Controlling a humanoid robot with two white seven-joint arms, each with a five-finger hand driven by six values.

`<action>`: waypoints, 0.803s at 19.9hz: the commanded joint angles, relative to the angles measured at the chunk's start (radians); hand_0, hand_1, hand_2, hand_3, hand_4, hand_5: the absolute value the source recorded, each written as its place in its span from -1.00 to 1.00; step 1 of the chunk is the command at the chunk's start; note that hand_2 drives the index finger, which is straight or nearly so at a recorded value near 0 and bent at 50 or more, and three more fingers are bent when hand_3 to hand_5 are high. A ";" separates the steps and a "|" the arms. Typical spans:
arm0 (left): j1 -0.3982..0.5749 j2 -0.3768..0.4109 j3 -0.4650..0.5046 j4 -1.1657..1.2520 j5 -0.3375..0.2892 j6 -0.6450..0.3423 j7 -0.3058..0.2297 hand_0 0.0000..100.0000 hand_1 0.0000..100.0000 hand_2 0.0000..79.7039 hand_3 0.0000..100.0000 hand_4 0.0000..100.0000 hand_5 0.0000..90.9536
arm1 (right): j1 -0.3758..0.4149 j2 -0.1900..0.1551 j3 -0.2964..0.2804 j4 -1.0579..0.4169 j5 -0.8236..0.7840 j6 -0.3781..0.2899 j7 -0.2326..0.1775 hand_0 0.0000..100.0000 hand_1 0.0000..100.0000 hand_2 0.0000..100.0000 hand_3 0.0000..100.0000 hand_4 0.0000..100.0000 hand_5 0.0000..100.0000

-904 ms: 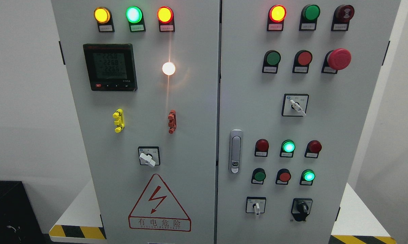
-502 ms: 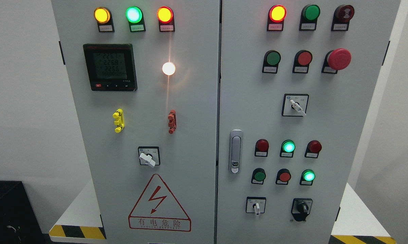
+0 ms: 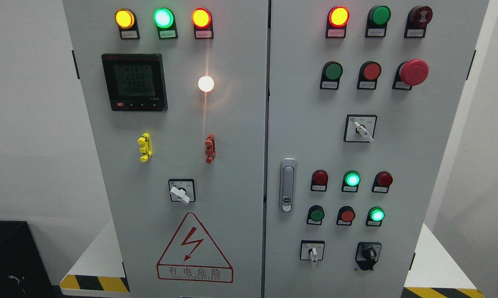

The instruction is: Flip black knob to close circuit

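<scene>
Low on the right-hand door of the cabinet (image 3: 398, 103), at its bottom right, we find the black knob (image 3: 369, 252) on its dark plate, just right of a white-handled selector (image 3: 313, 251) and below a lit green lamp (image 3: 376, 215). From the head view nothing on the panel has shifted over the last second; only the meter (image 3: 134, 82) digits flicker. Neither of our hands shows, so we cannot tell how their fingers stand, and we judge the reach not yet begun. The knob's ridge stands near upright, small and stubby.
</scene>
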 commanded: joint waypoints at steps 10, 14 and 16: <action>0.023 0.000 0.000 -0.031 -0.001 0.001 0.001 -0.76 0.11 -1.00 -1.00 -1.00 -1.00 | 0.007 -0.001 0.035 -0.275 0.370 -0.022 -0.109 -1.00 -0.84 -0.76 -0.46 -0.61 -1.00; 0.023 0.000 0.000 -0.031 -0.001 0.001 0.001 -0.76 0.11 -1.00 -1.00 -1.00 -1.00 | 0.004 -0.002 0.040 -0.320 0.482 -0.031 -0.180 -1.00 -0.85 -0.56 -0.23 -0.36 -0.93; 0.023 0.000 0.000 -0.031 -0.001 0.001 0.001 -0.76 0.11 -1.00 -1.00 -1.00 -1.00 | 0.004 -0.001 0.040 -0.344 0.547 -0.037 -0.206 -1.00 -0.86 -0.33 0.03 -0.13 -0.44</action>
